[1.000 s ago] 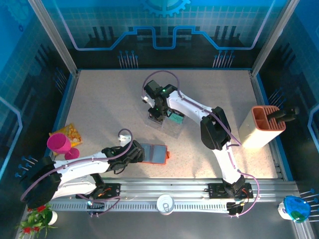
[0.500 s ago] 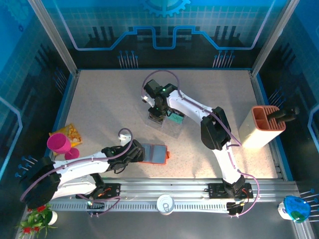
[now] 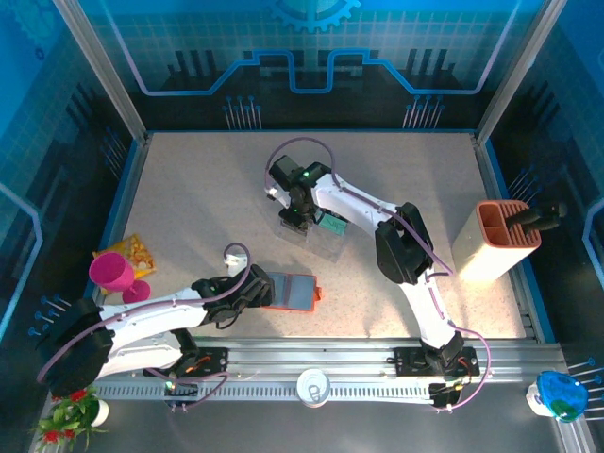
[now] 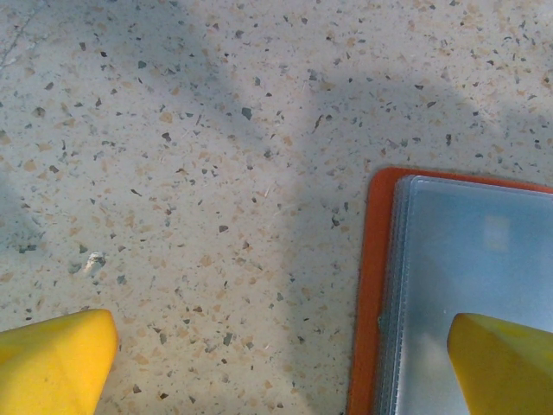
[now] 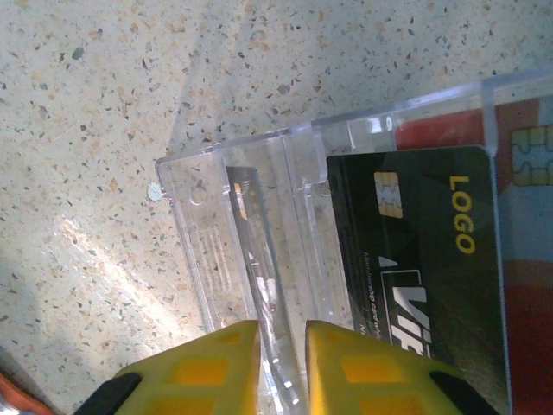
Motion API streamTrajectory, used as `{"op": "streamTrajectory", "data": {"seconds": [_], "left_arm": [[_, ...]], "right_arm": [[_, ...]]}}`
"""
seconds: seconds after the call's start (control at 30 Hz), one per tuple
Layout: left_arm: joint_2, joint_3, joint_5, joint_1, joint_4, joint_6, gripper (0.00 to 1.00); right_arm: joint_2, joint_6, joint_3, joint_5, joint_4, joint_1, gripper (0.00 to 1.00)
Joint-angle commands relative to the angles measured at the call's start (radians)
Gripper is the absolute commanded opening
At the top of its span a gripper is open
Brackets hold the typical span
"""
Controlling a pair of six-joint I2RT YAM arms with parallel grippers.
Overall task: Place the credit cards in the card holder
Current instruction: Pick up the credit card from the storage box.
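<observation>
Nearest, at 6 o'clock, a grey metal rail [image 3: 311,363] carried both arm bases, and a white round can [image 3: 312,386] sat on it. Beyond it spread the speckled beige stone-look bench [image 3: 208,189], matt and crossed by soft grey shadows.

The left hand [image 3: 262,291] hung low, towards 7 o'clock from the bench's middle. Its yellow fingertips [image 4: 52,363] were spread wide and held nothing. The orange-red folding card holder [image 4: 367,285] lay open and flat on the bench at 3 o'clock of that hand, grey-blue pockets up, with one fingertip over it.

A pink plastic goblet [image 3: 115,274] and a yellow crinkled packet [image 3: 137,251] sat by the 8 o'clock edge.

Near the middle, the right hand [image 5: 283,363] pointed down at the clear acrylic slotted tray [image 5: 207,207]. Its fingers were narrow with a clear rib between them, and I could not tell whether they pinched it. A black plastic credit card [image 5: 415,259] stood in the tray, with a red-and-white plastic card [image 5: 527,199] behind it.

At 3 o'clock stood a tall beige-and-orange box [image 3: 495,241]. Blue patterned walls [image 3: 311,47] closed the far side at 12 o'clock.
</observation>
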Motion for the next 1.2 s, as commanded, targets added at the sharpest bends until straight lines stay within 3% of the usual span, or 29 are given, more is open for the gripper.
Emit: {"op": "streamTrajectory", "data": {"seconds": [0.0, 0.33, 0.67, 1.17], "left_arm": [[-0.011, 0.025, 0.012, 0.009, -0.005, 0.015, 0.99], [-0.020, 0.038, 0.041, 0.009, 0.016, 0.046, 0.99], [0.008, 0.066, 0.108, 0.008, 0.056, 0.074, 0.99], [0.126, 0.101, 0.118, -0.051, 0.129, 0.005, 0.99]], "right_arm": [[-0.002, -0.016, 0.037, 0.005, -0.032, 0.010, 0.17], [-0.045, -0.037, 0.081, -0.024, -0.057, 0.009, 0.02], [-0.182, 0.040, 0.043, -0.096, -0.030, -0.001, 0.00], [-0.726, 0.402, -0.753, -0.294, 0.433, -0.077, 0.00]]}}
